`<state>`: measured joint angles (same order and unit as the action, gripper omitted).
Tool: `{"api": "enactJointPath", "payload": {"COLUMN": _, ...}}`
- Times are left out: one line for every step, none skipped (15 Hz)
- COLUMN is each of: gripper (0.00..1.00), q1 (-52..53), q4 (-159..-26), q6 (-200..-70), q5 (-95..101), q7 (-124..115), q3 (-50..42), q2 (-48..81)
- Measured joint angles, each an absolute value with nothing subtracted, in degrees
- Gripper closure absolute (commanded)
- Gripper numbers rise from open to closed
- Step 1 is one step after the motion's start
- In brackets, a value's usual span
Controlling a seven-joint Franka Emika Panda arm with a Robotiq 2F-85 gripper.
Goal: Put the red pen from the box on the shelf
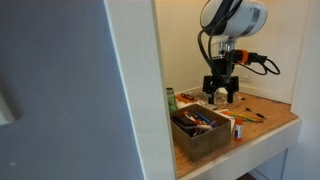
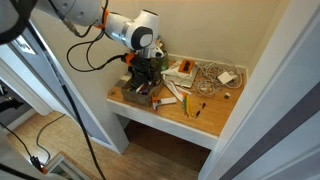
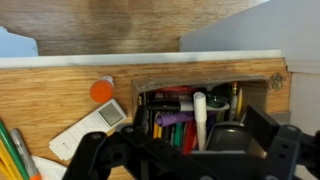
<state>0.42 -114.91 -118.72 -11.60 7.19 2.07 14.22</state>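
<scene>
The dark brown open-top box (image 1: pixel 205 140) stands at one end of the tan wooden shelf (image 1: pixel 275 118), also seen in an exterior view (image 2: pixel 133 99). In the wrist view the box (image 3: pixel 205 81) is packed with pens and markers. A red pen (image 3: pixel 190 137) lies among them, between a green pen and a white marker (image 3: pixel 198 115), partly hidden. My gripper (image 1: pixel 221 98) hovers just above the box in both exterior views (image 2: pixel 143 86). Its dark fingers are spread wide and empty in the wrist view (image 3: pixel 185 165).
White walls close in the shelf (image 2: pixel 205 118) on both sides. Loose pens (image 1: pixel 250 116) and a tangle of cables (image 2: pixel 212 74) lie on it beyond the box. A white remote-like device (image 3: pixel 90 128), an orange cap (image 3: pixel 101 90) and pencils (image 3: pixel 14 150) lie beside the box.
</scene>
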Motion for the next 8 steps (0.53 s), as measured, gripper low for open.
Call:
{"api": "enactJointPath", "payload": {"gripper": 0.00, "q1": 0.4, "q4": -113.9, "q6": -119.5, "q5": -12.5, "q7": 7.2, "q3": 2.3, "q2": 15.2}}
{"api": "enactJointPath", "payload": {"gripper": 0.00, "q1": 0.4, "q4": -113.0, "q6": -120.0, "q5": -13.6, "q7": 7.2, "q3": 2.5, "q2": 16.2}}
{"api": "enactJointPath", "payload": {"gripper": 0.00, "q1": 0.4, "q4": -112.1, "q6": -120.2, "q5": -14.7, "q7": 7.2, "q3": 2.7, "q2": 17.2}}
{"api": "enactJointPath", "payload": {"gripper": 0.00, "q1": 0.3, "q4": -111.4, "q6": -120.4, "q5": -15.7, "q7": 7.2, "q3": 2.8, "q2": 18.2}}
{"api": "enactJointPath", "payload": {"gripper": 0.00, "q1": 0.3, "q4": -110.8, "q6": -120.9, "q5": -16.5, "q7": 7.2, "q3": 2.9, "q2": 19.1}}
{"api": "enactJointPath", "payload": {"gripper": 0.00, "q1": 0.2, "q4": -110.3, "q6": -121.3, "q5": -17.4, "q7": 7.3, "q3": 3.1, "q2": 20.0}}
{"api": "enactJointPath", "payload": {"gripper": 0.00, "q1": 0.2, "q4": -109.9, "q6": -121.8, "q5": -18.2, "q7": 7.5, "q3": 3.3, "q2": 20.9}}
{"api": "enactJointPath", "payload": {"gripper": 0.00, "q1": 0.1, "q4": -109.6, "q6": -122.6, "q5": -18.9, "q7": 7.7, "q3": 3.5, "q2": 21.7}}
